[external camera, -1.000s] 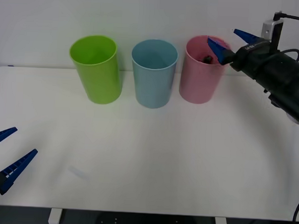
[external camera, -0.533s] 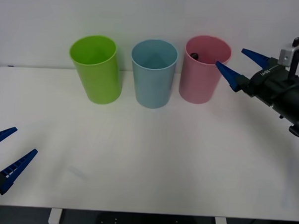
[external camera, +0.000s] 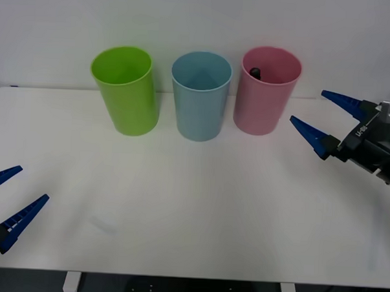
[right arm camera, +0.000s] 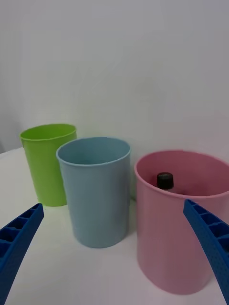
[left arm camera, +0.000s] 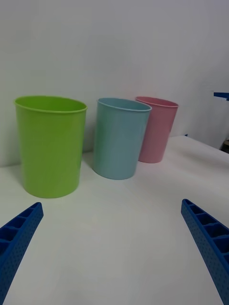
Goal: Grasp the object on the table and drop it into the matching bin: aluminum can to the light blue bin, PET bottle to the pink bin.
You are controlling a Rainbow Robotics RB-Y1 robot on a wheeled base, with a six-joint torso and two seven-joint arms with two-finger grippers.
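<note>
The PET bottle lies inside the pink bin; just its black cap shows, just below the rim. The light blue bin stands left of the pink one on the white table. My right gripper hangs open to the right of the pink bin, a short way off it and holding nothing. My left gripper rests open at the table's near left corner, idle.
A lime green bin stands at the left end of the row of bins along the back of the table. A white wall rises behind them. The wide front and middle of the tabletop are bare.
My right gripper has drawn back from over the pink bin's rim, moving right and down toward me. The bottle stays in the pink bin. The left arm has not moved.
</note>
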